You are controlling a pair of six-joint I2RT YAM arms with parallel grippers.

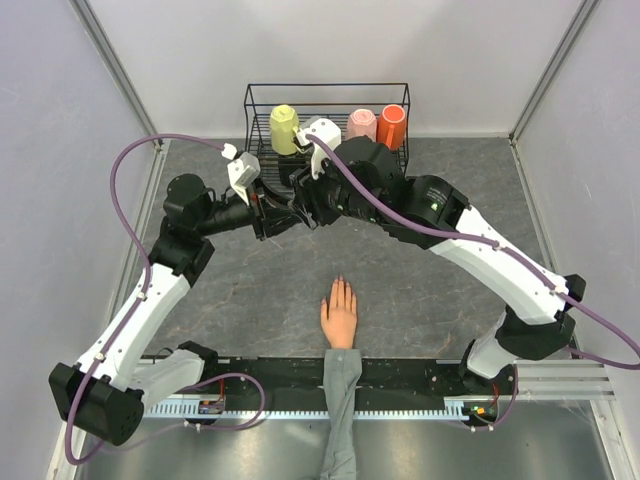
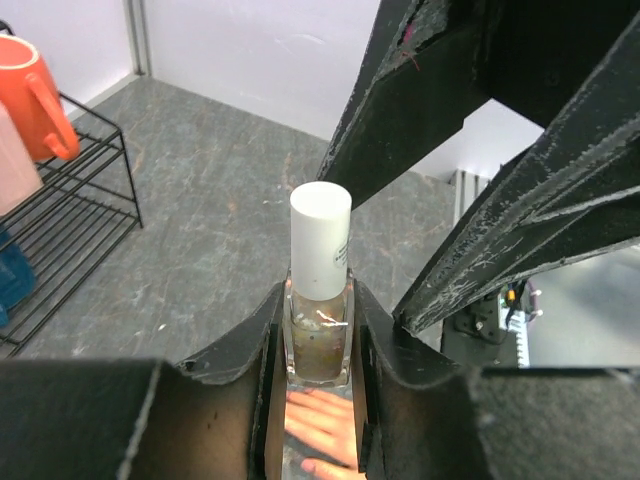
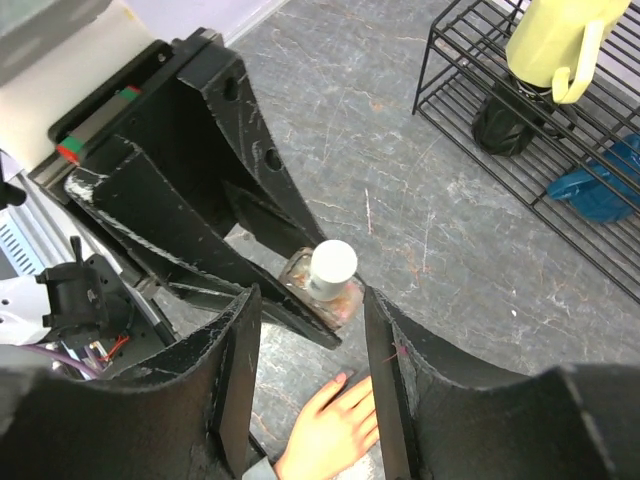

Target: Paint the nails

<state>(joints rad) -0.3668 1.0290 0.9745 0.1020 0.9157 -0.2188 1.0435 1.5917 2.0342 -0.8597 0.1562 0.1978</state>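
Left gripper (image 2: 318, 345) clamped on the glass bottle (image 2: 318, 350), right gripper (image 3: 312, 300) half-wide, straddling the white cap (image 3: 333, 265) without contact; nails (image 1: 341, 283) on hand (image 1: 339, 315) lie flat at 6 o'clock of the grippers, fingertips toward 12; bottle looks light, rigid, slick and breakable, so pinch the cap's sides squarely.

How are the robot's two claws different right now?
The left gripper is shut on the nail polish bottle; the right gripper is open and holds nothing. The left gripper's jaws press the glass sides, while the right gripper's jaws stand apart, wider than the white cap between them. Both are black, have two fingers, and sit close together at the bottle.
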